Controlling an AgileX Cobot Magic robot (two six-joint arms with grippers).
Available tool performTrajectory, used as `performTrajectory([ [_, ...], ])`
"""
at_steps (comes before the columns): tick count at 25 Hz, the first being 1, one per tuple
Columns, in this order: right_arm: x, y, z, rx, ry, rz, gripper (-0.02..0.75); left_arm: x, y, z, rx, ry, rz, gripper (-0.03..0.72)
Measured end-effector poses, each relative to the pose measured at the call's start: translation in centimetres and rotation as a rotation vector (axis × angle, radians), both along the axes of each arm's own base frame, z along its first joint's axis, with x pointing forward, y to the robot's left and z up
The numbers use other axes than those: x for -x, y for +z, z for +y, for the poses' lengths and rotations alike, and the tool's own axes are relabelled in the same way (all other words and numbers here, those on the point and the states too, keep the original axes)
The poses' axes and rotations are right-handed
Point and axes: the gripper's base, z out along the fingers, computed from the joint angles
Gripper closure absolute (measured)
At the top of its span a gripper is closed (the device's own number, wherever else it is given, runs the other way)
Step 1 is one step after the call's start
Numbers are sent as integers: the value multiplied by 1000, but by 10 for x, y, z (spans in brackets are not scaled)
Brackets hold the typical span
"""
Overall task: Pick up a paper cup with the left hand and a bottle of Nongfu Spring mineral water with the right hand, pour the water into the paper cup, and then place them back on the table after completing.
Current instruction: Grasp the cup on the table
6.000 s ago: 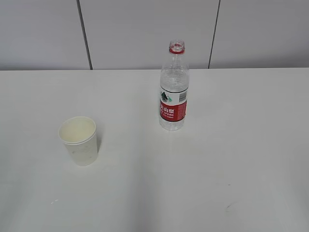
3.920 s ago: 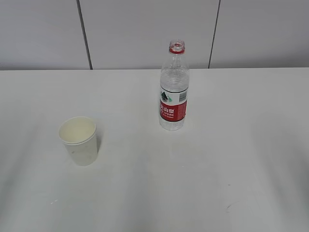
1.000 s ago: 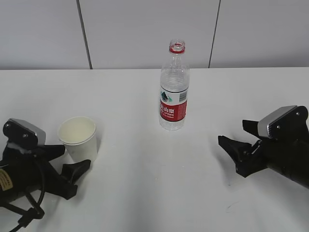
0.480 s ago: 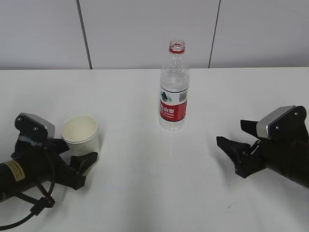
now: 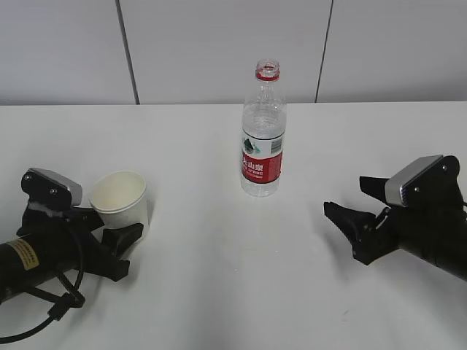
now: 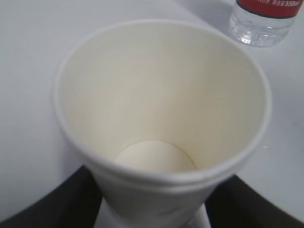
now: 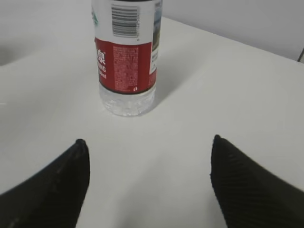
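Half a second on, the left hand (image 5: pixel 109 235) had pressed closer around the paper cup (image 5: pixel 120 205), which had tipped slightly and shifted a little to the left, while the right hand (image 5: pixel 356 211) had edged a touch toward the bottle. Nearest the camera on the white table (image 5: pixel 233 292), the left hand, black with a yellow label, lay low with its two fingers (image 5: pixel 124 235) spread to either side of the cup's lower wall; the pictures did not settle whether they pressed it or only flanked it. The left wrist view looked straight into the cup (image 6: pixel 161 123), empty and white inside, with dark finger pads (image 6: pixel 57 209) at both lower corners. Off to the right, the right hand hung with its fingers (image 7: pixel 47 190) wide apart, gripping nothing, well short of the bottle. Farthest back, near the table's middle, the Nongfu Spring mineral water bottle (image 5: pixel 263 135) stood upright and uncapped, red label (image 7: pixel 124 64) facing forward, water (image 7: pixel 126 102) showing clear in its base.
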Motion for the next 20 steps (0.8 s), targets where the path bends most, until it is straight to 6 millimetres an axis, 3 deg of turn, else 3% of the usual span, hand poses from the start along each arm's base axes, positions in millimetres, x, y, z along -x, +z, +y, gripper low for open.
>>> performTrajectory([
  [7, -30, 1, 3, 1, 21, -61, 150, 0, 0, 1, 0, 8, 0, 286],
  [20, -84, -25, 21, -105, 172, -31, 150, 0, 0, 1, 0, 10, 0, 302],
])
